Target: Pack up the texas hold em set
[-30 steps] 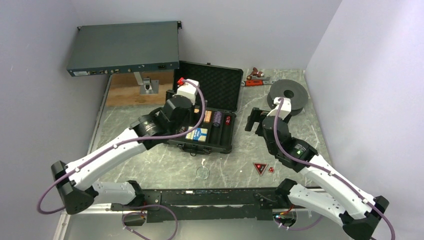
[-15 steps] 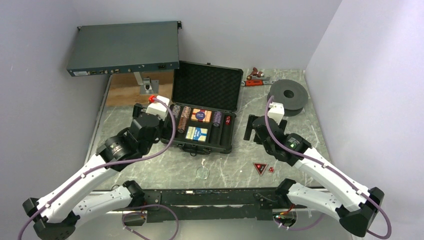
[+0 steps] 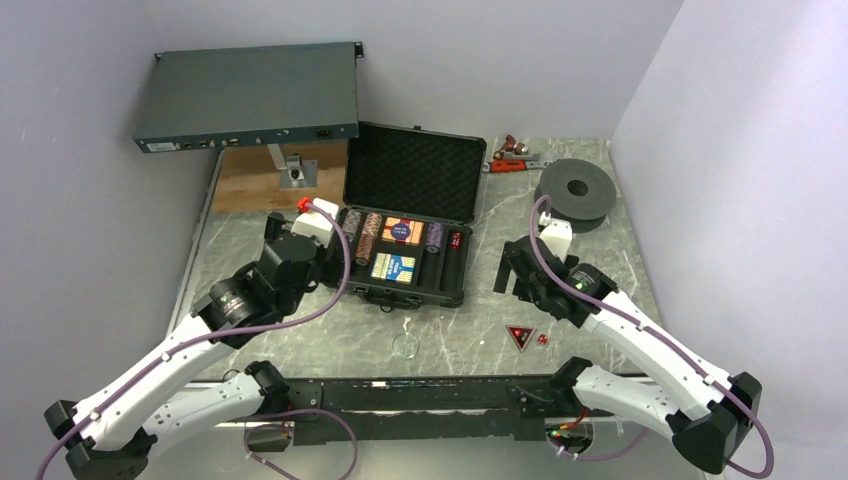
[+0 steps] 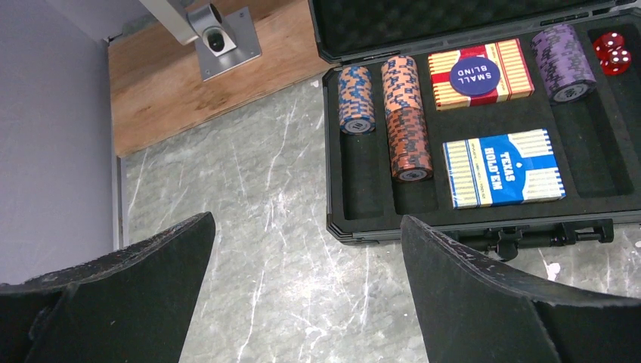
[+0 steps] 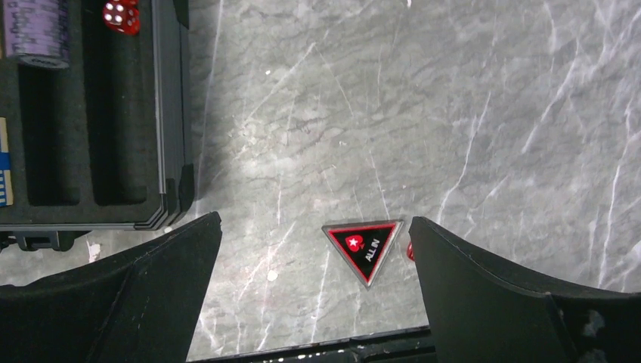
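Since the earlier frame, the left end effector (image 4: 304, 219) has withdrawn from above the case (image 3: 408, 172) to its left side, and the right end effector (image 5: 314, 219) has drawn back toward the near edge. Both stand wide, holding nothing. The open case sits at the centre of the surface (image 3: 330, 330), holding chips (image 4: 408, 128), two decks (image 4: 503, 168) and dice (image 4: 614, 51). The triangular marker (image 5: 364, 243) lies by the near edge, one loose die (image 5: 410, 251) just beside it.

Matt foam-lined plastic case (image 4: 331, 151), smooth marble-look table (image 4: 264, 249)
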Tool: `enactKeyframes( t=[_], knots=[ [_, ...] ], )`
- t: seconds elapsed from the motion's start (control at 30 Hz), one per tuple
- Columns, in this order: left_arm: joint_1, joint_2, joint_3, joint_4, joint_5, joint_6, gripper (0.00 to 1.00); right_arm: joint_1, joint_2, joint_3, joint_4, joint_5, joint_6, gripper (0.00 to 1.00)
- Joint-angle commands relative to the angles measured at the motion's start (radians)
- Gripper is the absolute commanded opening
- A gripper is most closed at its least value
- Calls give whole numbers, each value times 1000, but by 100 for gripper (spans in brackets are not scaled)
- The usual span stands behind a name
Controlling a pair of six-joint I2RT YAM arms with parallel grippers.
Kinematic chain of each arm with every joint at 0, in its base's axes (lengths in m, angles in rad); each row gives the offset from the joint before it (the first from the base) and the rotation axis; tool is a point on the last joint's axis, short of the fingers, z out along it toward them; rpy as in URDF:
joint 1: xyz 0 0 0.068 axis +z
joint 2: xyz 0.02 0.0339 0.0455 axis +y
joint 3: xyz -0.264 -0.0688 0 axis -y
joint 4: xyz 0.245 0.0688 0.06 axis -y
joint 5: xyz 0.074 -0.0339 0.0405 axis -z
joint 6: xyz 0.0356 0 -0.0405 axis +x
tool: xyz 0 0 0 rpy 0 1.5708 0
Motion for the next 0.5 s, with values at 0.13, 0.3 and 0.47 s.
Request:
enactKeyframes(
  t=[0.13, 0.3, 0.47],
  knots=[
    [3, -35, -6, 45, -30, -14, 100, -59, -18, -25, -123, -71, 192, 100],
    [4, -34, 1, 35, -27, -29, 100, -136, -78, -106, -123, -153, 272, 100],
    [3, -33, 1, 35, -28, -27, 100, -180, -131, -175, -121, -177, 361, 99]
  ],
)
